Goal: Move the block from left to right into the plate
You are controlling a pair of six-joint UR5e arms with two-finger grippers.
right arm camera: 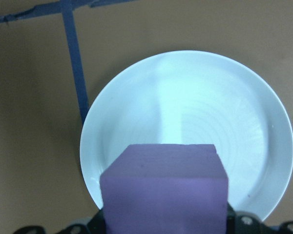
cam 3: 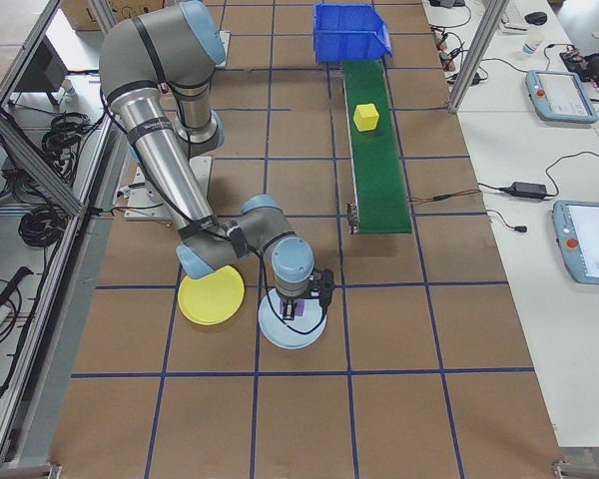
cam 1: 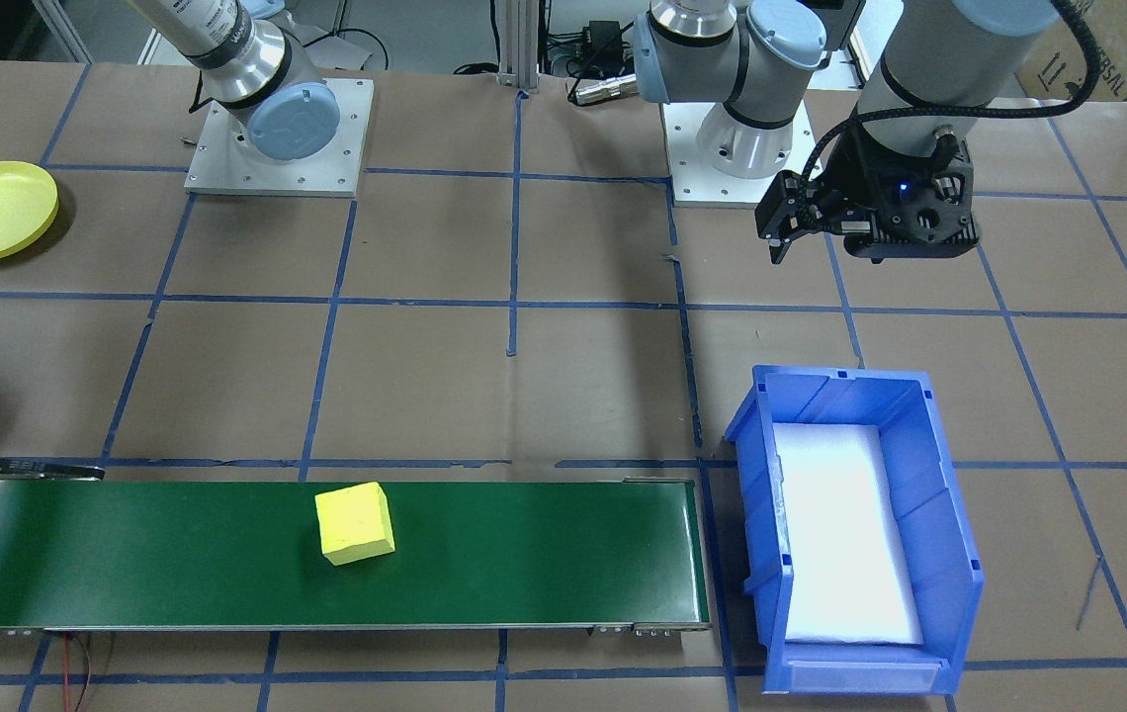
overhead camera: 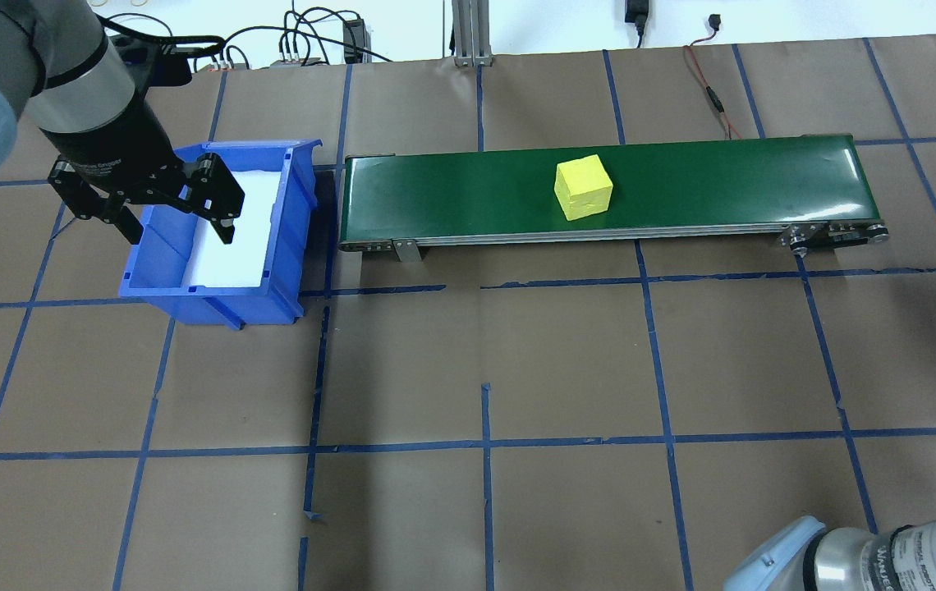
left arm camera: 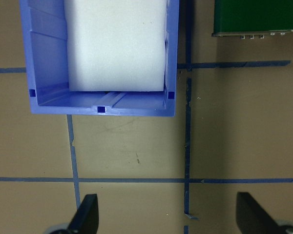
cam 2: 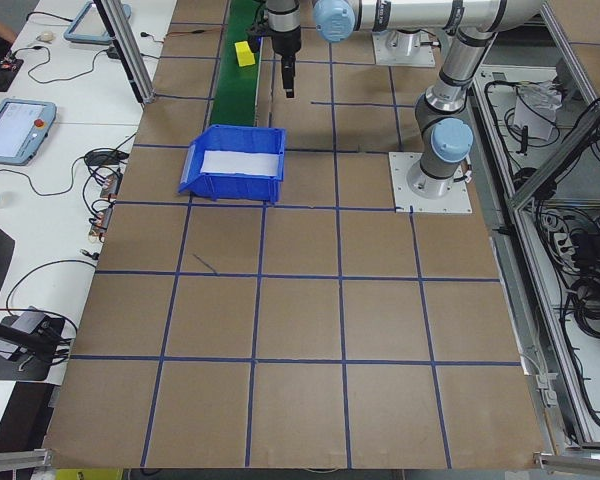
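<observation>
Between the closed jaws of the right gripper [cam 3: 298,309], a purple block [right arm camera: 163,190] is held clear of the table, directly above a pale blue plate [right arm camera: 185,97]. The yellow plate [cam 3: 211,296] lies just beside that plate, on the side toward the robot's base, and nothing is seen in it.

The step in hand is judged to be the placing of the block. If the yellow plate is the intended one, the block should first be carried sideways until it is centred over that plate. It should then be lowered until its underside is close to the plate floor, and only then should the jaws be parted, so that it is not tipped over the raised rim.

A yellow block [cam 1: 355,523] rests near the middle of the green conveyor belt [cam 1: 524,554], well apart from both plates. At the belt's far end, the left gripper [left arm camera: 168,217] hangs over bare table beside the blue bin [overhead camera: 213,300], its jaws spread wide with nothing between them.
</observation>
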